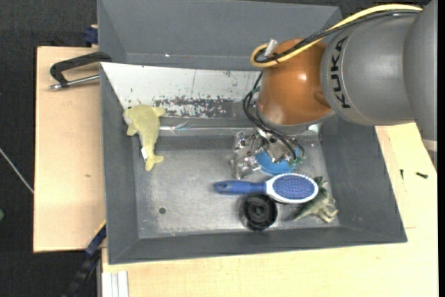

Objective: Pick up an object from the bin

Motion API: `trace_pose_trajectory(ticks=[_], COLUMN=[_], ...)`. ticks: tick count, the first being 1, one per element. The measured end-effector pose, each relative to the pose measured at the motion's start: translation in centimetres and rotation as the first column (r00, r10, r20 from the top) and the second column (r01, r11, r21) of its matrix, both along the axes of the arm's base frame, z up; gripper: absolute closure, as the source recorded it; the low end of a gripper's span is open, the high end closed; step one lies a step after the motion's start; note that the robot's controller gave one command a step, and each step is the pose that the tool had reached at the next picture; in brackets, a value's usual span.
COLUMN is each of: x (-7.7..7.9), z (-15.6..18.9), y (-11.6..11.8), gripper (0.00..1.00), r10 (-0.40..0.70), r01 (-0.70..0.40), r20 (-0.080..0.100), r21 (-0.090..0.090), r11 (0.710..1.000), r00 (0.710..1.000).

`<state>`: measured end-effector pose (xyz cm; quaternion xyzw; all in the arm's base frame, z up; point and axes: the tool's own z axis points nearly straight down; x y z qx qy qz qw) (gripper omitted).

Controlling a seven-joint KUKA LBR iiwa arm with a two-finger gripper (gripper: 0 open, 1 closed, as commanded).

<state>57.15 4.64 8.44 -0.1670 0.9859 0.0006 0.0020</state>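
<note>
So, gripper (245,155) sits low in the right half of the bin (208,31), its metal tip close to the floor. Jaws apart or together: cannot tell, the tip is a tangle of shiny metal partly under the wrist.

Just right of the tip, touching or nearly touching it, lies a blue round thing (277,163), half hidden beneath the orange cover (292,90) on the wrist. Nothing is visibly clamped in the gripper.

Just below the tip lies a blue hairbrush (292,188), handle pointing left, oval head with a white rim and blue bristle pad to the right. Its head sits directly beneath the blue round thing.

Below the brush handle, near the front wall, is a black round knob-like thing (259,212), touching the brush. Right of that, in the front right corner, is a small olive-green toy (321,208), shape unclear.

Well apart, at the far left by the back wall, lies a pale yellow soft toy (144,129), fish-like, tail toward the front.

Grey arm (389,73) comes in from the right, with a yellow cable (361,14) looping over the cover.
</note>
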Motion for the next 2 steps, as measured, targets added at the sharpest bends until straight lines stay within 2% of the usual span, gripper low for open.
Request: trace_pose_trajectory(ticks=[1,2], x=[0.0,-7.0], z=[0.0,2.3], y=[0.0,-6.0], gripper=[0.0,0.0], r10=[-0.001,0.106], r01=[0.001,-0.106], r20=[0.001,0.006], r21=[0.0,-0.003], r11=[1.0,0.994], r00=[1.0,0.994])
